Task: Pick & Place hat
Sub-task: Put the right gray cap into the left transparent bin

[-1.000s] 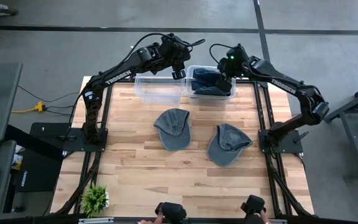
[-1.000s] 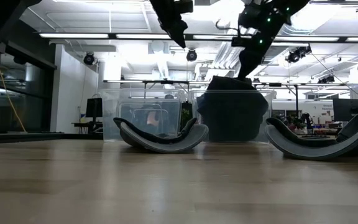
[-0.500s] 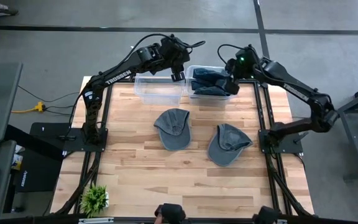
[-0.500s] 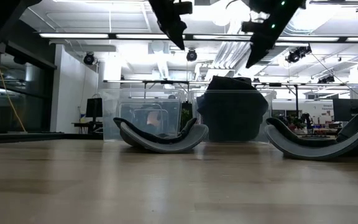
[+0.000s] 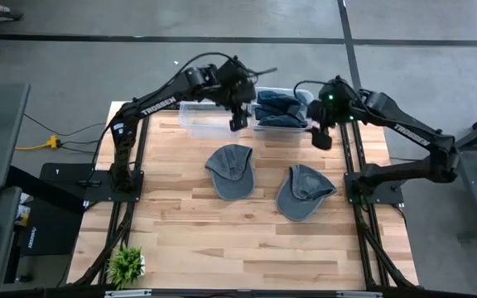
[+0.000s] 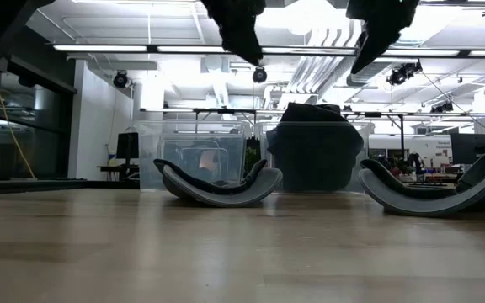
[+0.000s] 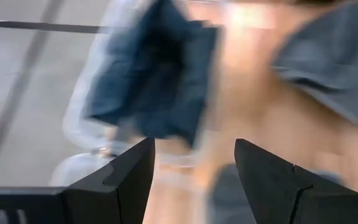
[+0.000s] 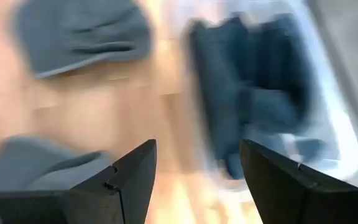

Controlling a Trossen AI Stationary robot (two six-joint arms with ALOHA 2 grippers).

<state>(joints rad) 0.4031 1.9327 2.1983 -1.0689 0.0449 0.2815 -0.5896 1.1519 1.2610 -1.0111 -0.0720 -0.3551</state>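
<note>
Two grey caps lie upside down on the wooden table: one (image 5: 231, 171) at the middle, one (image 5: 304, 190) to its right. They also show in the low view, the first (image 6: 217, 181) and the second (image 6: 432, 189). At the far edge stand two clear bins. The left bin (image 5: 201, 121) looks empty; the right bin (image 5: 301, 126) holds dark blue hats (image 5: 280, 108). My left gripper (image 5: 238, 121) hangs open above the gap between the bins. My right gripper (image 5: 321, 136) hangs open just right of the right bin. Both are high in the air and hold nothing.
A small green plant (image 5: 126, 263) stands at the table's near left corner. The near half of the table (image 5: 222, 240) is bare wood. The arms' base frames run along the left and right table edges.
My right gripper has risen from over the dark hats in the right bin and swung toward the table's right and near edges, past the bin's corner. My left gripper has moved from over the left bin toward the near edge and slightly right. The hats have stayed still.
</note>
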